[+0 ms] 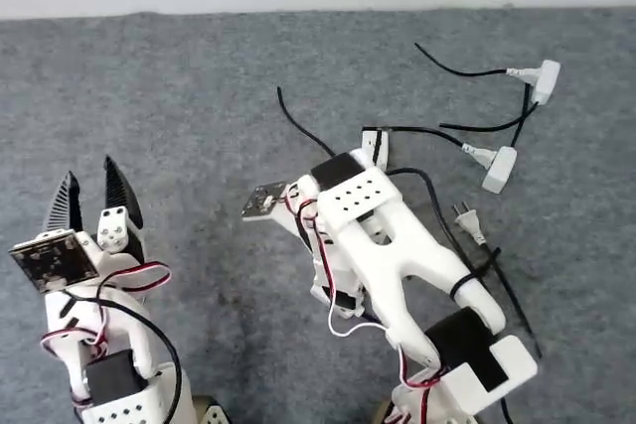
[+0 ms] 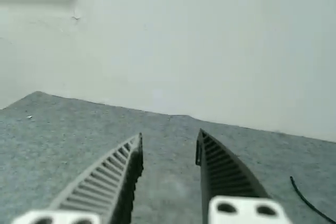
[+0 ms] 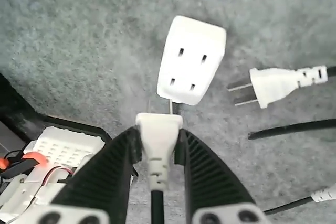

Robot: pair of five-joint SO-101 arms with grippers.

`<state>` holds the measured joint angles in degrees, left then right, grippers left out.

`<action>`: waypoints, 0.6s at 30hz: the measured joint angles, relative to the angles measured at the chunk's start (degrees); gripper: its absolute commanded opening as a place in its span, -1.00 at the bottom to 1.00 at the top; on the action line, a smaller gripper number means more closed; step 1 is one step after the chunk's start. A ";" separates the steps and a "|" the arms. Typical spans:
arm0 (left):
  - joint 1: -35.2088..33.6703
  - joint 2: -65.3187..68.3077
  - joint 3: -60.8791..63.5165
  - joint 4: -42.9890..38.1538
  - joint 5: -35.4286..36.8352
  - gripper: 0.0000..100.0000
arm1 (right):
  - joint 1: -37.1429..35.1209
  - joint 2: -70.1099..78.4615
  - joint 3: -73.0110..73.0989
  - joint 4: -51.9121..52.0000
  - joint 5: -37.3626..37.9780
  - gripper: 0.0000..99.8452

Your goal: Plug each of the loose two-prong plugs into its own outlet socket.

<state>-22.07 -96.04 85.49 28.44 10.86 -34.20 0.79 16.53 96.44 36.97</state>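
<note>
My right gripper (image 3: pixel 159 134) is shut on a white two-prong plug (image 3: pixel 159 142) with a black cord. Its prongs point at a white outlet block (image 3: pixel 191 59) lying on the carpet and reach its near edge, outside the slots. A second white plug (image 3: pixel 273 85) lies beside the block with bare prongs. In the high view the right arm (image 1: pixel 363 201) covers its gripper, and the block (image 1: pixel 375 146) too. A loose plug (image 1: pixel 469 217) lies to the right of the arm. My left gripper (image 1: pixel 94 196) (image 2: pixel 170 136) stands open and holds nothing, at the near left.
Two more white outlet blocks (image 1: pixel 500 168) (image 1: pixel 543 78) lie at the back right, each with a white plug and black cord at its end. Black cords (image 1: pixel 427 131) cross the grey carpet (image 1: pixel 199 96) around the right arm. A white wall (image 2: pixel 210 35) runs behind.
</note>
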 measured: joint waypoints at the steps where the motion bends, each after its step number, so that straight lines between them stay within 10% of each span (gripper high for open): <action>1: 0.18 0.00 0.00 0.00 0.00 -0.68 | -0.35 0.00 0.00 -0.35 0.00 -0.98; 18: 0.26 0.00 0.00 0.00 0.00 -0.68 | 1.05 5.89 -5.19 -2.99 0.09 -0.98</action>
<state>-21.80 -96.04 85.49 28.44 10.86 -33.14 6.68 11.34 93.45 37.05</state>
